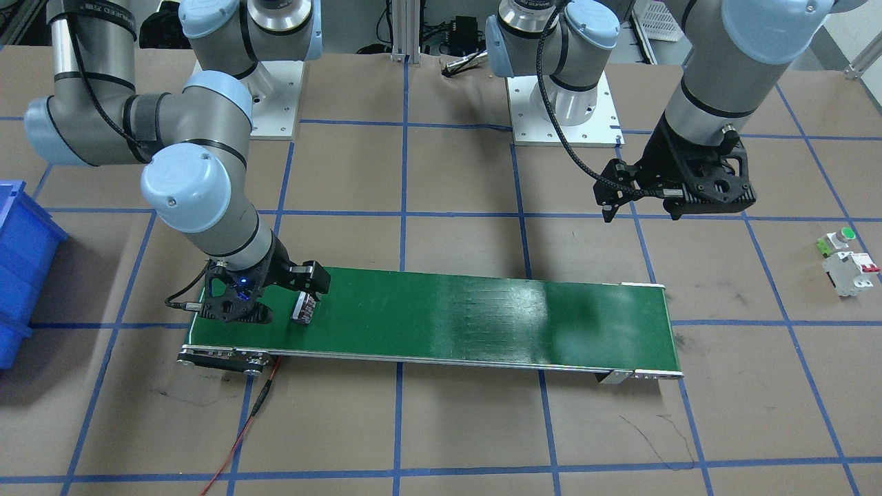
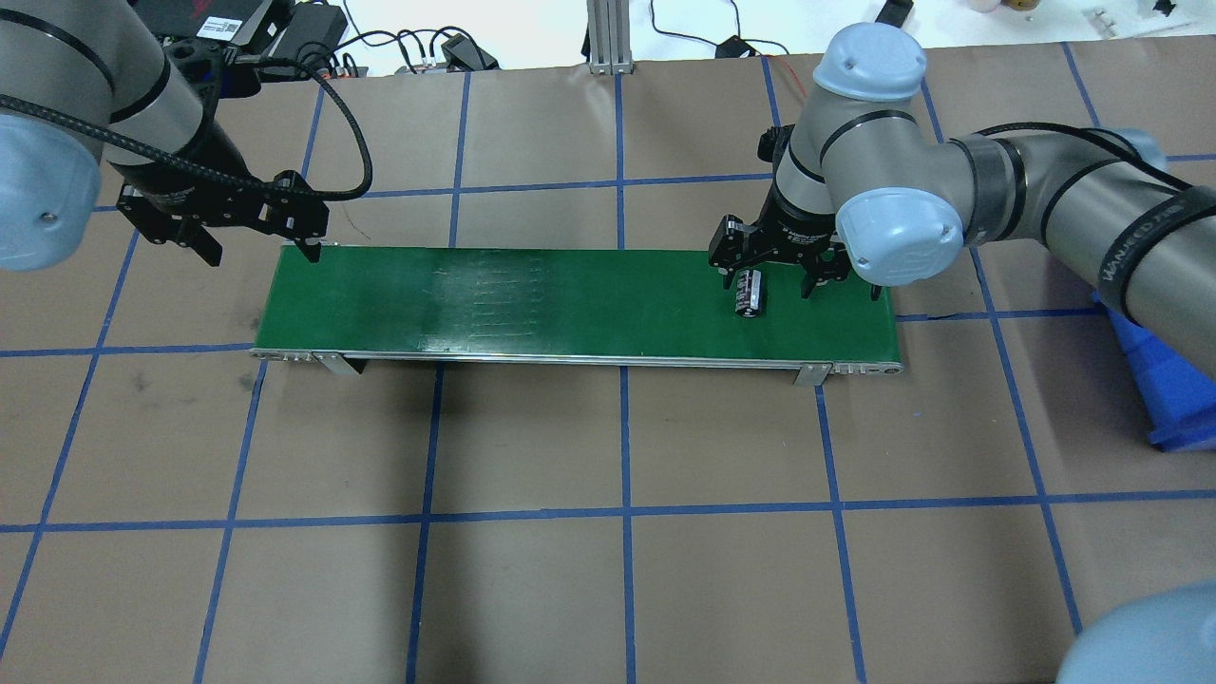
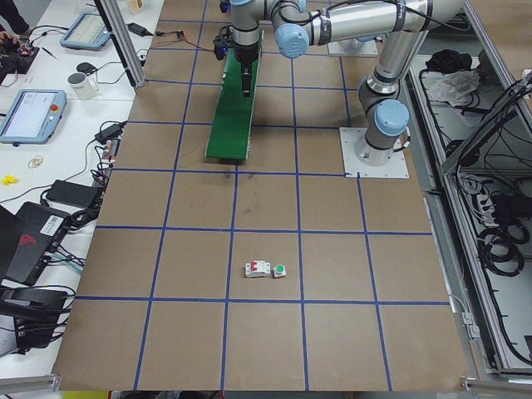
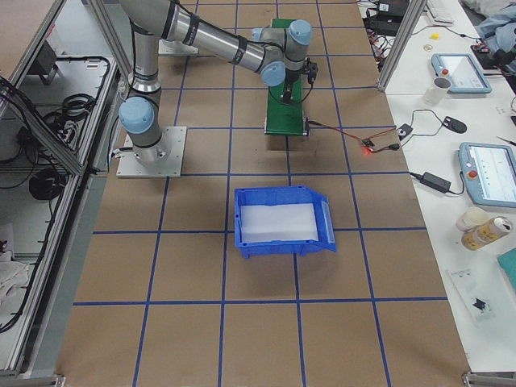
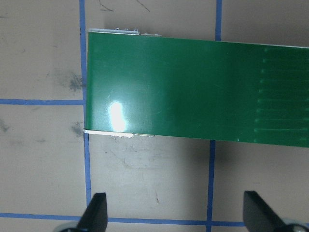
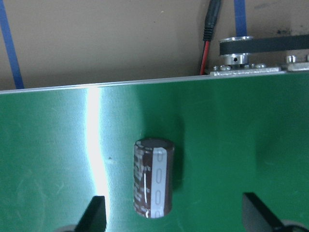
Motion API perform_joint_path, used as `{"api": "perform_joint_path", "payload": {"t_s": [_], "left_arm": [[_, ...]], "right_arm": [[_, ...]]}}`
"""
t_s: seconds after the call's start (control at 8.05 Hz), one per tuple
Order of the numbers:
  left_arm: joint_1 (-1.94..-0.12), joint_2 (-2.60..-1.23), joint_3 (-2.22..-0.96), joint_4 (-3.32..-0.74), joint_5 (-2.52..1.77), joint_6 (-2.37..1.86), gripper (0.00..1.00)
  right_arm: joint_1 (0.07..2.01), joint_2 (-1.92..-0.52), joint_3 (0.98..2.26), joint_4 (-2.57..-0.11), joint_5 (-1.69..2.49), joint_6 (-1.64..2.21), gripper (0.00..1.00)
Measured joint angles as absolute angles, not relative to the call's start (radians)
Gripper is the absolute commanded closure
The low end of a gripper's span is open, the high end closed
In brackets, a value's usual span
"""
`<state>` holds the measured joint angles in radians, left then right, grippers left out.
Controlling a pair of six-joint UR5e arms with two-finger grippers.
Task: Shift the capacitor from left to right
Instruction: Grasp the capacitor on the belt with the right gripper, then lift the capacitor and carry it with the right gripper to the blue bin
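Note:
The capacitor (image 2: 750,292), a stubby dark cylinder with a pale grey stripe, lies on its side on the green conveyor belt (image 2: 570,304) near the belt's end on the robot's right. It also shows in the front view (image 1: 303,307) and the right wrist view (image 6: 153,183). My right gripper (image 2: 768,283) hangs open just over it, with the capacitor between the fingertips (image 6: 94,215) and touching neither. My left gripper (image 2: 258,249) is open and empty above the table beside the belt's other end (image 5: 193,87).
A blue bin (image 2: 1168,380) stands on the table past the belt's right end. A white breaker (image 1: 853,270) and a green-capped push button (image 1: 837,239) sit on the table on the robot's left. A red-black cable (image 1: 241,427) runs from the belt's motor end.

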<state>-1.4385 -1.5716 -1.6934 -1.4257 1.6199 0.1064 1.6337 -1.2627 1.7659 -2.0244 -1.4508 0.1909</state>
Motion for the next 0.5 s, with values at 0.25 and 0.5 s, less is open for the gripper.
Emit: {"api": "perform_joint_path", "payload": {"t_s": [0.25,0.5], "left_arm": [[-1.439,-1.572,-1.693,-1.425,1.620,0.106,0.00],[-1.439,-1.571,-1.694,-1.425,1.620,0.107,0.00]], "right_arm": [[1.634,-1.231,1.766,-2.062,-1.486,0.179,0.62],[1.634,-1.216,1.766,-2.072,-1.538,0.153,0.87]]}}
